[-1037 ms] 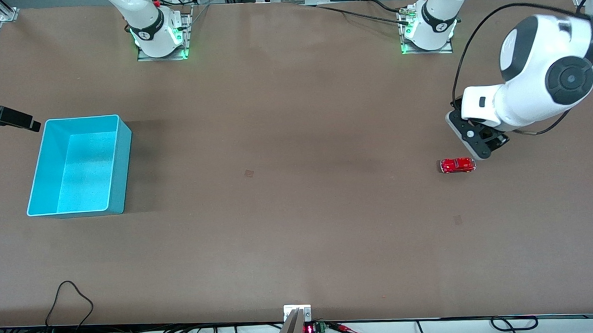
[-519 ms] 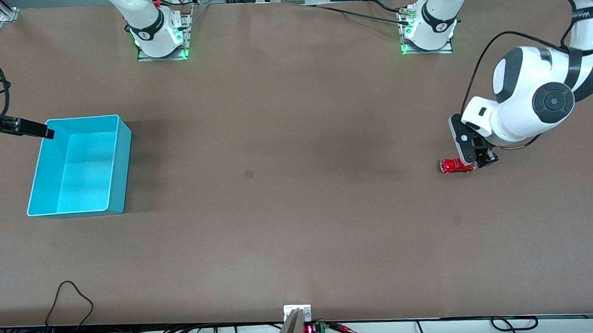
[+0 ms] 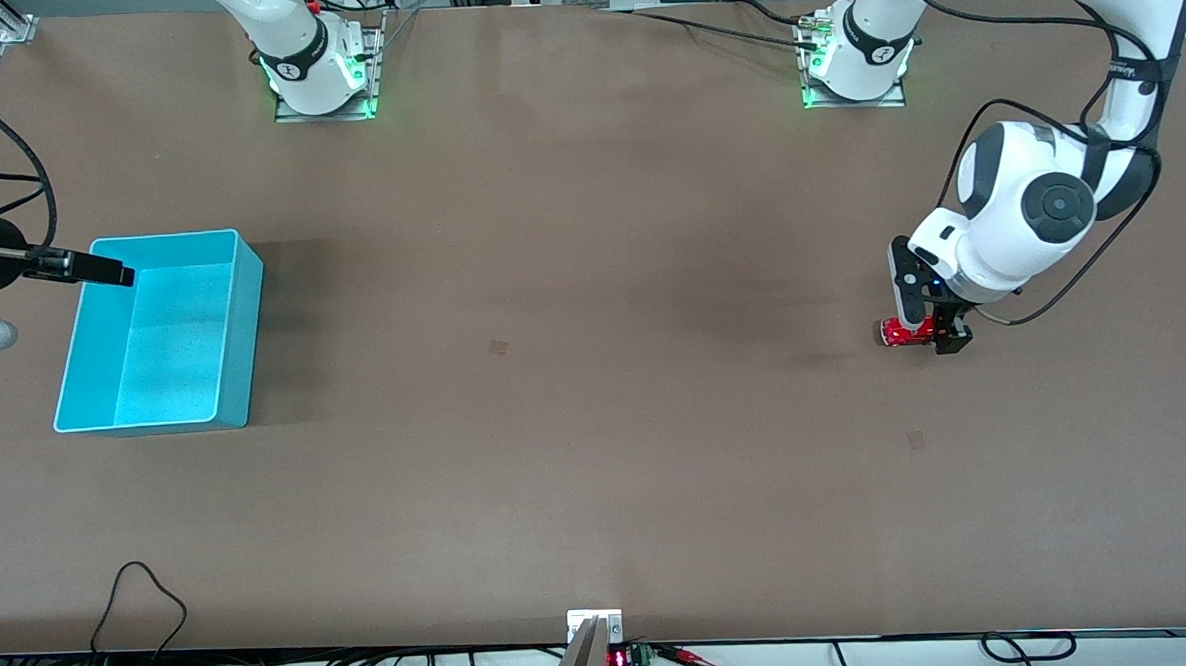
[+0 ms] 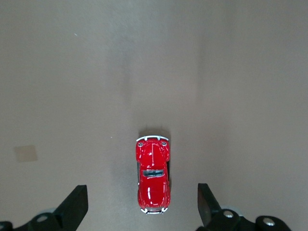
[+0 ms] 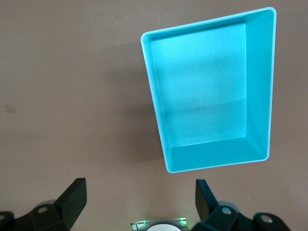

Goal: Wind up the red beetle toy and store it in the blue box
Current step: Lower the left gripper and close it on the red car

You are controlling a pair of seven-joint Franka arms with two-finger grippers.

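Note:
The red beetle toy (image 3: 896, 332) stands on the brown table toward the left arm's end. My left gripper (image 3: 931, 332) is above the toy's end, open, with the fingers still higher than it. In the left wrist view the toy (image 4: 153, 175) shows between the open fingers (image 4: 74, 208) without touching them. The blue box (image 3: 239, 328) stands at the right arm's end, open and empty. My right gripper (image 3: 110, 272) hangs over the box's corner, open and empty. In the right wrist view the box (image 5: 263, 86) shows ahead of the gripper (image 5: 139, 204).
The two arm bases (image 3: 319, 65) stand at the table's back edge. Cables (image 3: 144, 593) lie along the table's front edge. A small square mark (image 3: 498, 347) is on the table's middle.
My left gripper has come down from beside the toy to a place above its end. My right gripper has moved in over the box's corner.

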